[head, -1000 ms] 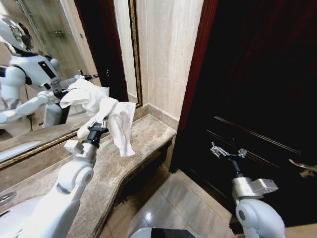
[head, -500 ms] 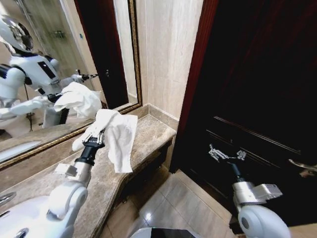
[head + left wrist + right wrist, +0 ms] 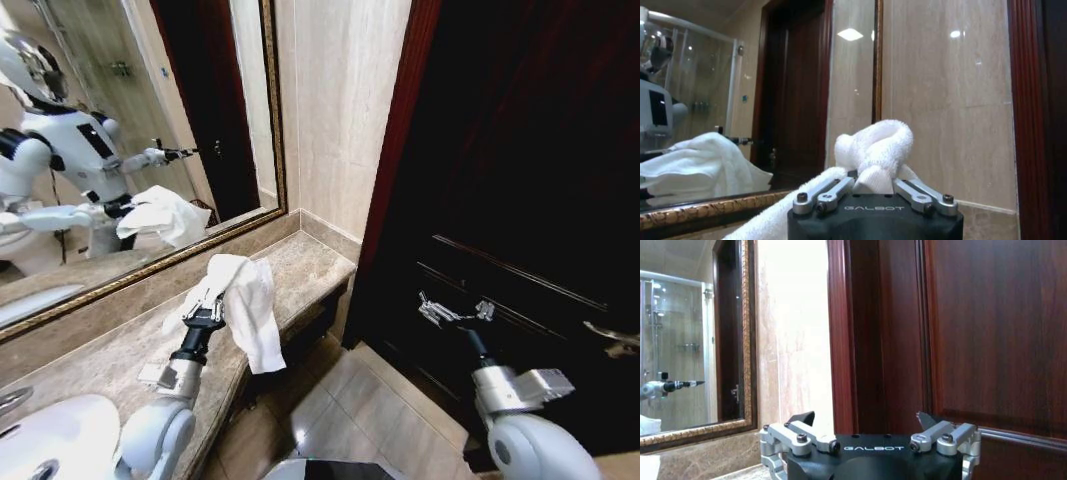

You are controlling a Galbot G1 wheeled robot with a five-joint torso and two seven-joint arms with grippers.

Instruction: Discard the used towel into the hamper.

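My arms are glossy white shells with rounded elbow joints, each narrowing to a black wrist section. On the left arm [image 3: 160,430] a grey bracket sits just below that black section. The left gripper [image 3: 875,187] has a black housing with "GALBOT" printed in pale letters, and silver metal linkage bars fixed with round screws. The right gripper [image 3: 867,421] carries the same black body, the same lettering, silver knuckles with screw heads, and dark fingertips [image 3: 802,418].

A bathroom: marble vanity counter [image 3: 300,275], washbasin [image 3: 55,435], gilt-framed wall mirror [image 3: 130,130], mirrored shower.
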